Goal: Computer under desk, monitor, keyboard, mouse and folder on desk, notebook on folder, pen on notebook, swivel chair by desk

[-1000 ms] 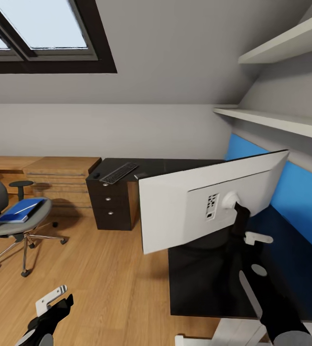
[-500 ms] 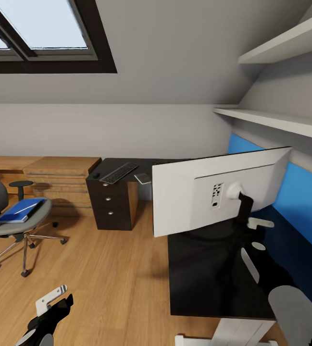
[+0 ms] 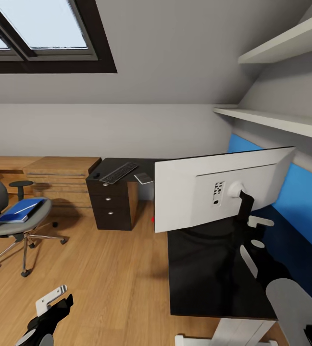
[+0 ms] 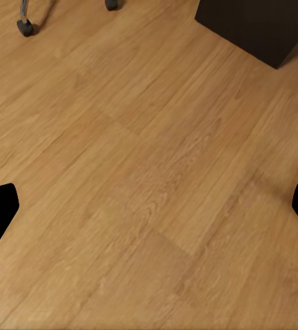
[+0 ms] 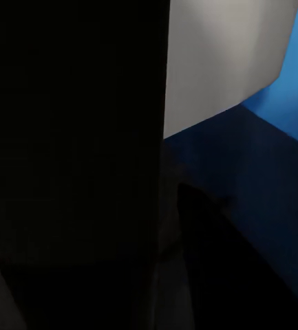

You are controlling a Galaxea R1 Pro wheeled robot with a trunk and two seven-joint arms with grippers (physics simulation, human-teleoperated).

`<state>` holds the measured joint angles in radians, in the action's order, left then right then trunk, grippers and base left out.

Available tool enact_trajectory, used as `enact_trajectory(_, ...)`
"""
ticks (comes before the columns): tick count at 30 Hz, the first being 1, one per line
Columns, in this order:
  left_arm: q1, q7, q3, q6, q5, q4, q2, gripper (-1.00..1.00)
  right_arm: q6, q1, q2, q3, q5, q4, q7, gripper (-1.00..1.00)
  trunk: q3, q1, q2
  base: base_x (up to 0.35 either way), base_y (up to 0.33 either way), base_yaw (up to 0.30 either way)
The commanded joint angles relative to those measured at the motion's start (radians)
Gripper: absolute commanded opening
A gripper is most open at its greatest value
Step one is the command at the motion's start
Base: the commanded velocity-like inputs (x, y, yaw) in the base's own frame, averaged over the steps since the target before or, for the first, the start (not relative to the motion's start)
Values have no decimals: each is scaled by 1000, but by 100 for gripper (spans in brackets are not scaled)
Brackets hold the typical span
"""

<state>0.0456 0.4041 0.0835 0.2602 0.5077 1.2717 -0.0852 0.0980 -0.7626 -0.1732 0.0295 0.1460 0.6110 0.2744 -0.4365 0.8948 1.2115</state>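
Note:
The monitor [image 3: 208, 194] shows its pale back and hangs tilted over the black desk [image 3: 199, 283]. My right gripper [image 3: 246, 229] is shut on its black stem; the wrist view has the dark stem close up beside the monitor's back [image 5: 217, 62]. On the desk's far wing lie the keyboard [image 3: 119, 173], the small black mouse [image 3: 96, 176] and a flat grey item [image 3: 143, 179]. The swivel chair [image 3: 6, 230] stands at left with the blue folder [image 3: 21, 210] on its seat. My left gripper [image 3: 55, 302] hangs open over the floor [image 4: 149, 206].
A black drawer unit [image 3: 108, 206] with silver knobs carries the desk's far end; a red dot [image 3: 152, 219] glows beneath the desk. A light-wood chest [image 3: 62, 178] lines the back wall. A blue panel [image 3: 300, 206] and shelves [image 3: 271, 120] bound the right side.
The monitor has swung right toward the blue panel with my right gripper, uncovering the flat grey item and the red dot. The left arm and chair are unchanged.

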Motion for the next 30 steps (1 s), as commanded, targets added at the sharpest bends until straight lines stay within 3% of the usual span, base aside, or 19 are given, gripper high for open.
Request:
enact_trajectory(1,0,5,-1,4,8,2,0,100,8,-1,0,-3,6,1,3,-100,-1,0,1,0,0,0)
enact_trajectory(13,0,5,-1,4,8,3,-2,100,9,-1,27,-6,7,1,3,-100,-1,0,1,0,0,0)
enact_trajectory(30,0,5,-1,4,8,3,-2,100,9,0,29,-5,7,7,5,-100,-1,0,1,0,0,0)
